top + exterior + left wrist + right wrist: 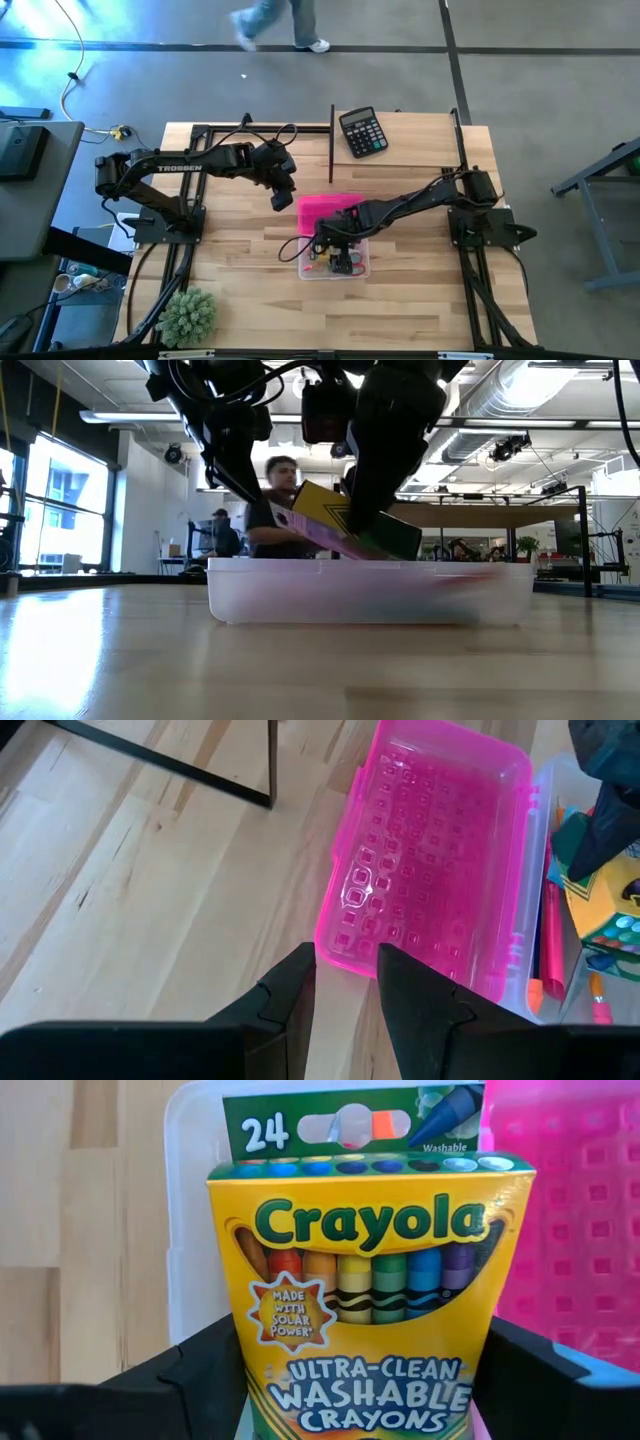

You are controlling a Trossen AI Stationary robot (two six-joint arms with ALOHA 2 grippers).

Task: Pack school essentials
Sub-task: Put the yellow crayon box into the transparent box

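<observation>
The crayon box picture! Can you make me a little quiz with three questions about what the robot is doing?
1. True or false: the right gripper holds the crayon box.
2. Which colour is the open lid beside the clear case? A) blue B) pink C) green
3. Fill in: the number printed on the crayon box flap is ____.

Key: 1 true. 2 B. 3 24.

The left gripper hovers open near the lid's edge.
</observation>
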